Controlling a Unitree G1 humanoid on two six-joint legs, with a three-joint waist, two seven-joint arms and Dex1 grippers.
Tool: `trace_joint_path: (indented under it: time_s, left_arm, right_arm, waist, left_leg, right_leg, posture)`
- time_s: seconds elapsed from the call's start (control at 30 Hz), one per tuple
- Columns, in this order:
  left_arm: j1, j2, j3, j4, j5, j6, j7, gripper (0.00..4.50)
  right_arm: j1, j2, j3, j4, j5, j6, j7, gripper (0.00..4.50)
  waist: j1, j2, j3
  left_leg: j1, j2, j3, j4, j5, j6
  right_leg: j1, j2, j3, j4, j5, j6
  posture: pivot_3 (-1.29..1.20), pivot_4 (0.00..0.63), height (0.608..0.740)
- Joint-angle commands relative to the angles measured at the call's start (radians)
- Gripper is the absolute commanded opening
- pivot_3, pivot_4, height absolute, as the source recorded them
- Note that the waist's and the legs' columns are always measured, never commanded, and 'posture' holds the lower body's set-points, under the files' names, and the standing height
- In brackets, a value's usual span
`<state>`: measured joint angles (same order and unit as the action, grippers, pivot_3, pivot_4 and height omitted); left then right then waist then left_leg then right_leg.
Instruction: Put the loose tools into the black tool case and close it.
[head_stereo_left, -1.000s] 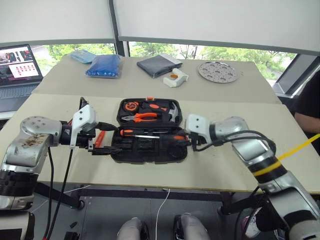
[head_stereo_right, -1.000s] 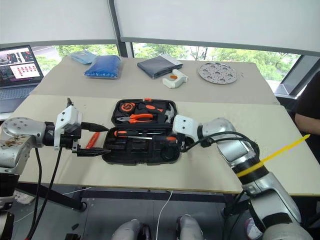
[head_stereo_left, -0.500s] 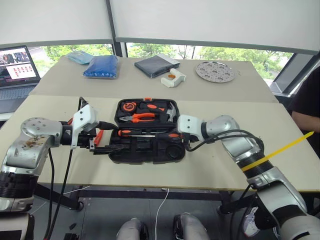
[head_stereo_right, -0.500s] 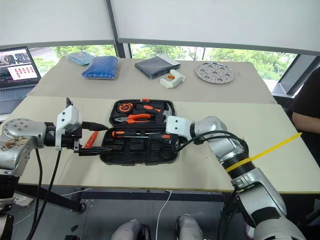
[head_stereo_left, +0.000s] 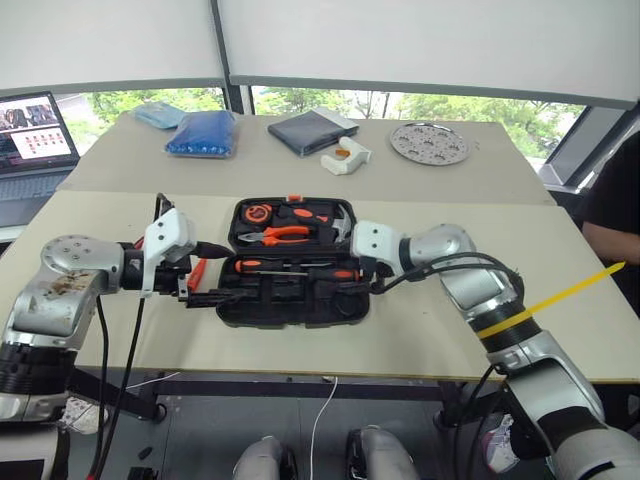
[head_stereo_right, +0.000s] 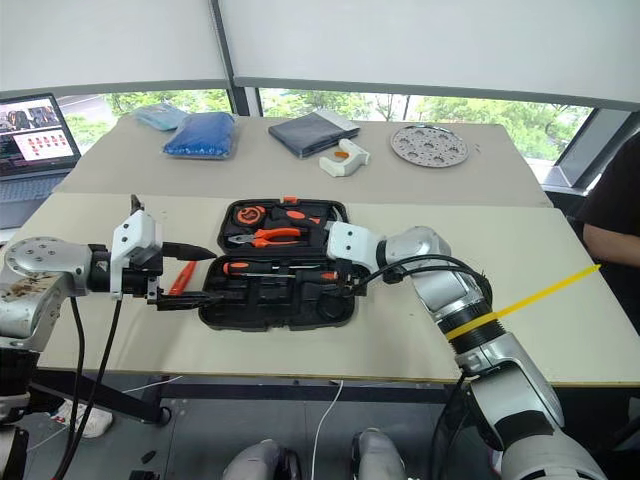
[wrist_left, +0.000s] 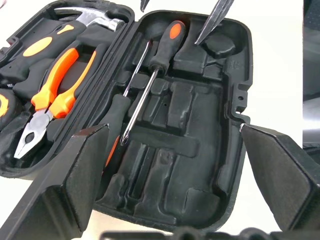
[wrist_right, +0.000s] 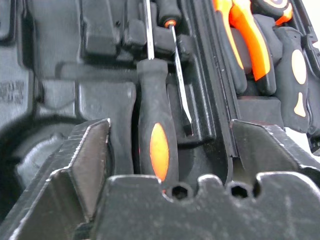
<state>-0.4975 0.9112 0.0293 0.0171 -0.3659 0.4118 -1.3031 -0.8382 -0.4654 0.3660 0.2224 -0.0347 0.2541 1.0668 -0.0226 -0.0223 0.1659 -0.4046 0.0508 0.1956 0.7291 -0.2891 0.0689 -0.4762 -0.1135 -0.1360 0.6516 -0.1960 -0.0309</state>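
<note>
The black tool case (head_stereo_left: 293, 300) lies open at the table's near edge. Its far half holds pliers (head_stereo_left: 285, 235), a hammer and a tape measure. Two black-orange screwdrivers (wrist_left: 159, 55) lie in the near half's recesses. My right gripper (wrist_right: 170, 137) is open over the case's right end, its fingers (wrist_right: 90, 145) either side of one screwdriver's handle (wrist_right: 156, 135), which rests in its recess. My left gripper (head_stereo_left: 213, 274) stands open at the case's left end, holding nothing. A small orange screwdriver (head_stereo_right: 183, 278) lies loose on the table beside it.
Along the far side of the table are a blue bag (head_stereo_left: 205, 132), a dark navy pouch (head_stereo_left: 310, 130), a white-and-orange object (head_stereo_left: 346, 155) and a round metal plate (head_stereo_left: 428, 143). A laptop (head_stereo_left: 35, 130) stands far left. A person (head_stereo_left: 615, 205) is at the right edge.
My right gripper has moved a little left over the case and opened, letting go of the screwdriver, which now lies in its recess. The left gripper stayed still.
</note>
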Motion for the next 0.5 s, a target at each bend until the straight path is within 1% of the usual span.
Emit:
trace_joint_path:
  time_s: [0.03, 0.07, 0.17, 0.23, 0.3, 0.33, 0.5]
  left_arm:
    - [-0.023, -0.001, 0.011, -0.004, -0.002, -0.027, 0.006, 4.50]
    - [-0.023, -0.003, 0.009, -0.002, 0.000, -0.029, 0.006, 4.50]
    - [-0.024, -0.008, 0.006, 0.007, 0.007, -0.037, 0.009, 4.50]
    - [-0.023, -0.011, 0.004, 0.010, 0.009, -0.040, 0.011, 4.50]
    - [-0.022, -0.014, 0.003, 0.010, 0.010, -0.041, 0.015, 4.50]
    - [-0.020, -0.015, 0.003, 0.007, 0.010, -0.041, 0.017, 4.50]
    - [-0.009, -0.020, 0.004, -0.003, 0.006, -0.037, 0.029, 4.50]
  right_arm:
    - [-0.006, 0.022, -0.026, -0.031, 0.023, 0.033, -0.012, 2.95]
    - [-0.009, 0.029, -0.019, -0.018, 0.012, 0.031, -0.022, 2.54]
    - [-0.022, 0.053, -0.010, 0.012, 0.004, 0.040, -0.036, 1.61]
    - [-0.032, 0.069, -0.001, 0.041, -0.003, 0.035, -0.041, 0.81]
    - [-0.040, 0.084, 0.009, 0.074, -0.013, 0.027, -0.046, 0.20]
    - [-0.043, 0.095, 0.017, 0.100, -0.021, 0.026, -0.050, 0.09]
    - [-0.042, 0.128, 0.069, 0.208, -0.088, -0.009, -0.072, 0.09]
  waist:
    - [0.000, 0.000, 0.000]
    - [0.000, 0.000, 0.000]
    - [0.000, 0.000, 0.000]
    - [-0.001, 0.000, 0.000]
    - [-0.002, 0.000, 0.000]
    - [-0.002, 0.000, 0.000]
    - [-0.011, 0.000, 0.000]
  left_leg:
    - [0.000, 0.000, 0.000, 0.000, 0.000, 0.000]
    - [0.000, 0.000, 0.000, 0.000, 0.000, 0.000]
    - [0.000, 0.000, 0.000, 0.000, 0.000, 0.000]
    - [0.000, 0.000, 0.000, 0.000, 0.000, 0.000]
    - [0.000, 0.000, 0.000, 0.000, 0.000, 0.000]
    - [0.000, 0.000, 0.000, 0.000, 0.000, 0.000]
    - [0.002, 0.000, 0.000, 0.000, 0.000, -0.001]
  right_leg:
    - [0.000, 0.000, 0.000, 0.000, 0.000, 0.000]
    - [0.000, 0.000, 0.000, 0.000, 0.000, 0.000]
    - [0.000, 0.000, 0.000, 0.001, 0.000, 0.000]
    - [0.000, 0.000, 0.000, 0.001, 0.000, 0.000]
    - [0.000, 0.000, 0.000, 0.002, 0.000, -0.001]
    - [0.000, 0.000, 0.000, 0.002, 0.000, -0.001]
    - [0.000, 0.000, 0.001, 0.004, -0.001, -0.001]
  posture:
    - [0.00, 0.150, 0.718]
    - [0.00, 0.150, 0.718]
    - [0.00, 0.150, 0.718]
    - [0.00, 0.150, 0.718]
    - [0.00, 0.150, 0.718]
    - [0.00, 0.150, 0.718]
    - [0.00, 0.150, 0.718]
